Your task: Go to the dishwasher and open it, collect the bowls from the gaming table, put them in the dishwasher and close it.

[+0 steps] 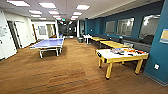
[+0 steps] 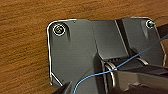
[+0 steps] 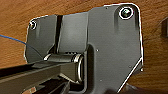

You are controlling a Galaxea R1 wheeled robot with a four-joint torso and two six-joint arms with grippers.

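Head view has a yellow-legged games table (image 1: pixel 121 56) with small things on top standing at right on the wood floor (image 1: pixel 70 72), while I cannot tell either gripper's state.

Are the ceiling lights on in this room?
On. The ceiling panels glow bright white, and the wooden floor is evenly lit.

No lettering can be read — the notice (image 1: pixel 3 31) on the white wall is too blurred.
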